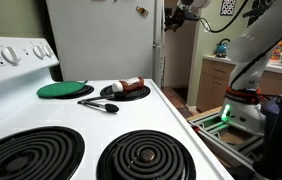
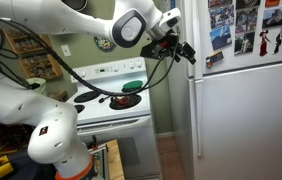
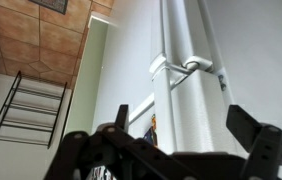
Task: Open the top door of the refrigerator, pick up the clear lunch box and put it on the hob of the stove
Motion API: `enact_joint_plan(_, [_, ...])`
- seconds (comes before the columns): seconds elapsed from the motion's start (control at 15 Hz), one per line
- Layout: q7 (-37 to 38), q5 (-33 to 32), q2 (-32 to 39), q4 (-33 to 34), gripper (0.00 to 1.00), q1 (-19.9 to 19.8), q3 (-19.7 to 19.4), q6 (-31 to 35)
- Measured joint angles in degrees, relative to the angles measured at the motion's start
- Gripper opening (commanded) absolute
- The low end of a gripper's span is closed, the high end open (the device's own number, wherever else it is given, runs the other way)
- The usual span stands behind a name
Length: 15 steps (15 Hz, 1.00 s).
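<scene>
The gripper (image 2: 184,50) hangs at the handle-side edge of the top door of the refrigerator (image 2: 249,38), near that door's lower corner; whether it touches the door cannot be told. The door lies shut, flush with the longer lower door (image 2: 251,125), and bears photos and magnets (image 2: 243,20). In the wrist view the gripper (image 3: 181,122) is released, its dark fingers (image 3: 121,118) spread wide with nothing between them; beyond them runs a white door handle (image 3: 186,40). In an exterior view the gripper (image 1: 175,16) shows high up, by the front edge of the refrigerator (image 1: 101,40). The stove (image 2: 116,72) stands near the refrigerator's side; its hob (image 1: 76,118) carries black coil burners (image 1: 146,155), a green round plate (image 1: 61,89), a red-brown bottle and black-tipped tongs just beside that bottle.
</scene>
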Motion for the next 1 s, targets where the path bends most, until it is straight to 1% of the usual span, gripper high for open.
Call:
enact_joint_plan(0.4, [2.9,-1.2,3.1,1.2,1.0,-3.4,0.5,1.3])
enact_joint_plan(0.6, [4.8,-1.2,4.4,2.0,1.0,-3.6,0.9,1.4])
enact_joint_plan(1.0, [6.6,-1.1,7.0,2.9,1.0,-3.6,1.2,4.8])
